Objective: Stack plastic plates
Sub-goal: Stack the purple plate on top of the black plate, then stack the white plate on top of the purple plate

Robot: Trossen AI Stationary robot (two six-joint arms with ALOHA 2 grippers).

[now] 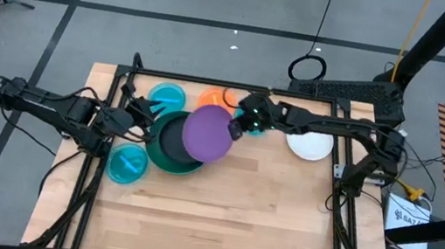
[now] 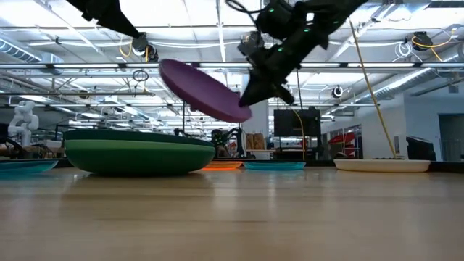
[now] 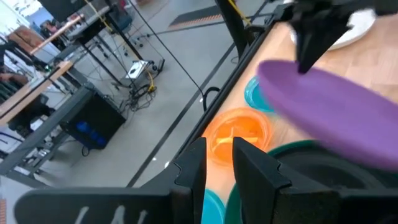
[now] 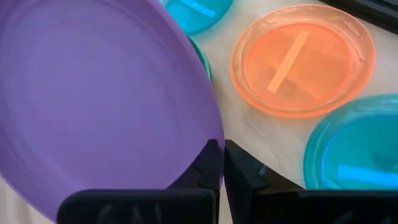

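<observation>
- Right gripper (image 1: 237, 125) pinches the purple plate (image 1: 208, 132) by its 3 o'clock rim — light, stiff, slick, so it tilts.
- Left gripper (image 1: 137, 116) — empty, part open.

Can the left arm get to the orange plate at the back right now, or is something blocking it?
Probably not cleanly. The left end effector sits beside the green stack, and the orange plate lies beyond it, with the purple plate, held tilted by the right end effector, hanging near that path.
</observation>
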